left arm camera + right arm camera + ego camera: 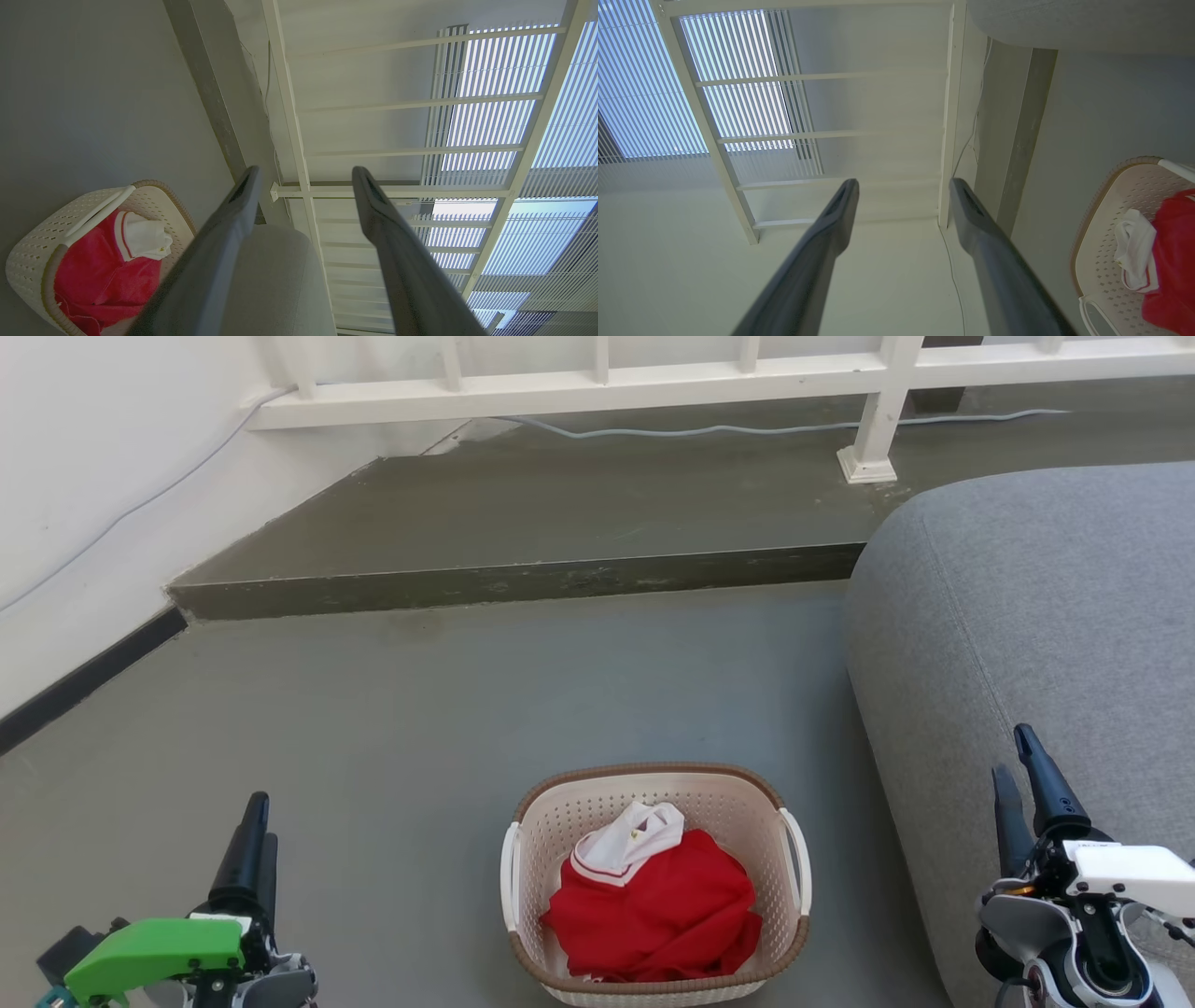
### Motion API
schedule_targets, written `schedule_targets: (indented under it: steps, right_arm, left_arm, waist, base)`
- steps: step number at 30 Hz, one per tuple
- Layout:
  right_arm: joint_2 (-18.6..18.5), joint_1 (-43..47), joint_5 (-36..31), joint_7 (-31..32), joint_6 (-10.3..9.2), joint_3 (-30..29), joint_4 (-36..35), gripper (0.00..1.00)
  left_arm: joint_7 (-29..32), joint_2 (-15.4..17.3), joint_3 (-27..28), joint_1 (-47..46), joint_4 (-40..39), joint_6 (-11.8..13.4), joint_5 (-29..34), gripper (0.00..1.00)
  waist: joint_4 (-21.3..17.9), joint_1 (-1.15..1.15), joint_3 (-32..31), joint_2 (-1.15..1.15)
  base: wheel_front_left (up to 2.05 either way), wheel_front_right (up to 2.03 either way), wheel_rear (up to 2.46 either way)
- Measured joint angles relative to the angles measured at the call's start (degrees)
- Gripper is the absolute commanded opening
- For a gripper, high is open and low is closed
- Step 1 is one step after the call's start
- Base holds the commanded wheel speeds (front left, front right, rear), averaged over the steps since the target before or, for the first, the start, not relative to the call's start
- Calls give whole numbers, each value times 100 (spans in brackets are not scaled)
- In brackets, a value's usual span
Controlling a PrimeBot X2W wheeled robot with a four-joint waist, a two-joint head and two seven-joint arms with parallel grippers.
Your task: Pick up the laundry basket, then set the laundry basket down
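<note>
Basket point(653, 771), cream, holding red cloth point(663, 905): stands on floor point(420, 709), centred between left gripper point(260, 821) and right gripper point(1013, 753), well apart from both. Side handles point(510, 877) face one arm each; neither arm clearly nearer. Long axis unclear. Jaws of both spread, empty.

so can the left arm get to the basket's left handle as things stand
Probably yes: only bare floor lies between the left arm and the left handle of the laundry basket, its jaws stand open, and the red garment lies clear of it.
</note>
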Motion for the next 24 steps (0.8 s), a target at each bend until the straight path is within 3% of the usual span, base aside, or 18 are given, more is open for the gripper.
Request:
schedule_targets:
  steps: [12,24]
  right_arm:
    - [-151,-29,-480,-269,0,242,-241,100]
    - [-459,-129,-1461,-543,0,701,-354,100]
  left_arm:
    - [-224,80,-288,-15,-141,0,557,100]
    - [-461,223,-441,-107,-246,-1,1702,100]
  waist:
    - [2,0,32,0]
    - [5,0,58,0]
  base:
    - [0,0,0]
    - [0,0,0]
